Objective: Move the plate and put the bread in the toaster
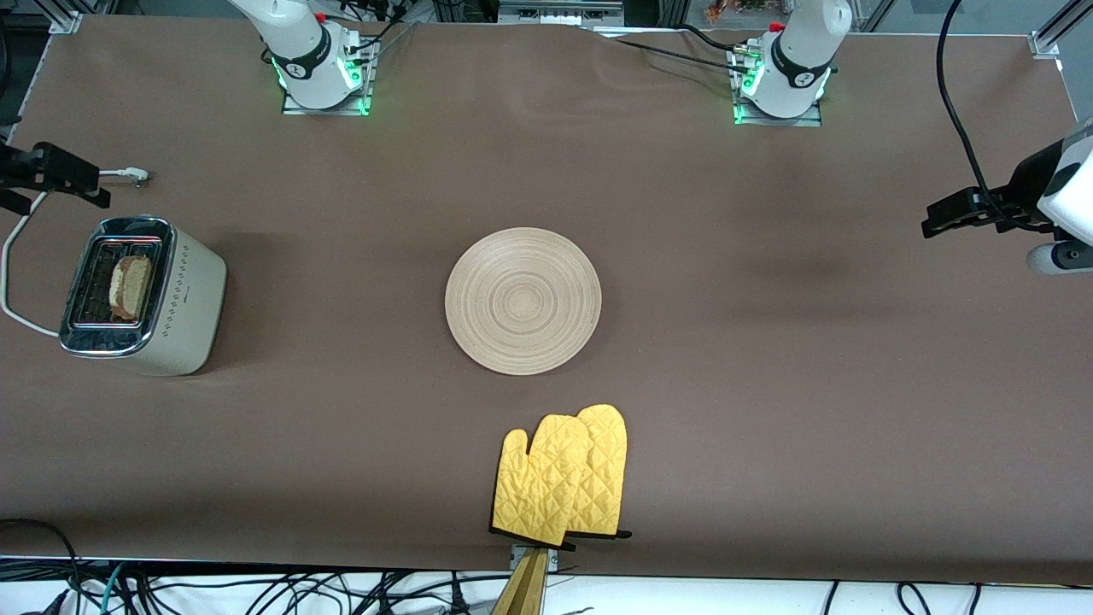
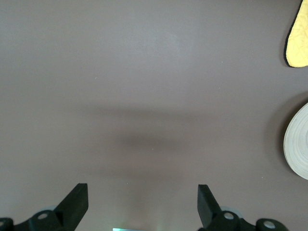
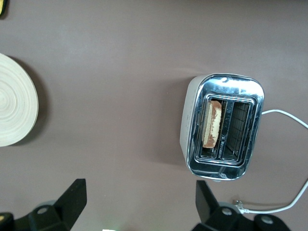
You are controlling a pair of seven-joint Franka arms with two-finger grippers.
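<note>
Brown speckled bread slice stands in a slot of the cream-beige, chrome-topped toaster at the right arm's end of the table.
The round pale-wood ringed plate lies mid-table, a yellow quilted oven mitt pair nearer the camera. Left gripper and right gripper hang with fingers spread wide, holding nothing; the left arm waits while the right arm moves.

A wide brown tabletop fills nearly everything I can see, covered in a matte sheet that ripples slightly near the bases' edge. Light falls evenly from above, leaving only soft, blurred shadows on the brown. Silver metal framing stands at the corners. Along the edge nearest the front camera runs a pale strip strewn with tangled black cables, and a wooden post rises against that edge.
</note>
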